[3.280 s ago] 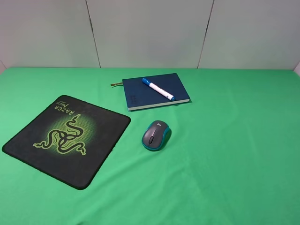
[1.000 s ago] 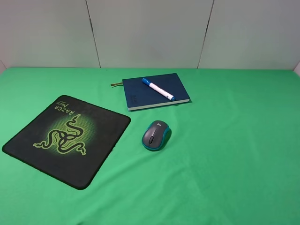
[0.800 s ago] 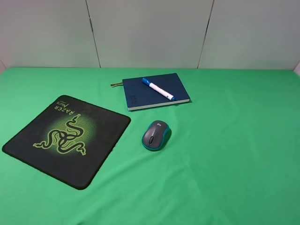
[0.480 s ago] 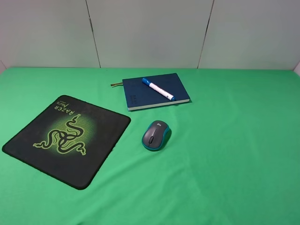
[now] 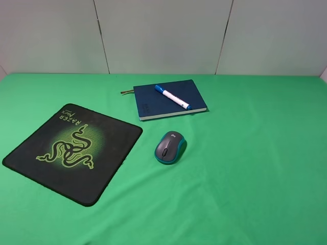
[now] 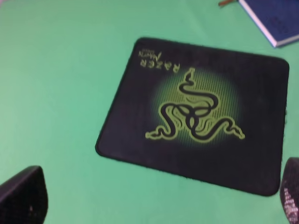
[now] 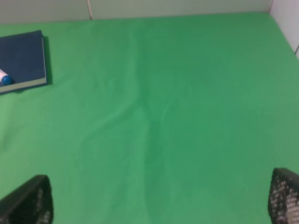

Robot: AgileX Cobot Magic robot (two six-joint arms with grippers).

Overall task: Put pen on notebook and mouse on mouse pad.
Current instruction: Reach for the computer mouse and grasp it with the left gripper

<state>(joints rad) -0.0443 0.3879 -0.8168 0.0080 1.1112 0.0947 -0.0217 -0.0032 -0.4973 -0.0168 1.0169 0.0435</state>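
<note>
The pen (image 5: 172,97) lies diagonally on top of the notebook (image 5: 153,106), far centre of the table. The mouse (image 5: 170,147) rests on the green cloth just in front of the notebook, right of the mouse pad (image 5: 74,151) and off it. Neither arm shows in the exterior view. My left gripper (image 6: 157,195) is open above the mouse pad (image 6: 201,112), with a notebook corner (image 6: 275,18) in sight. My right gripper (image 7: 156,198) is open over bare cloth, well away from the notebook (image 7: 21,60) and the pen's blue end (image 7: 5,78).
Green cloth (image 5: 255,168) covers the whole table, with wide bare room on the right half. A pale panelled wall (image 5: 163,35) stands behind the far edge. The notebook's ribbon (image 5: 125,92) pokes out on its left side.
</note>
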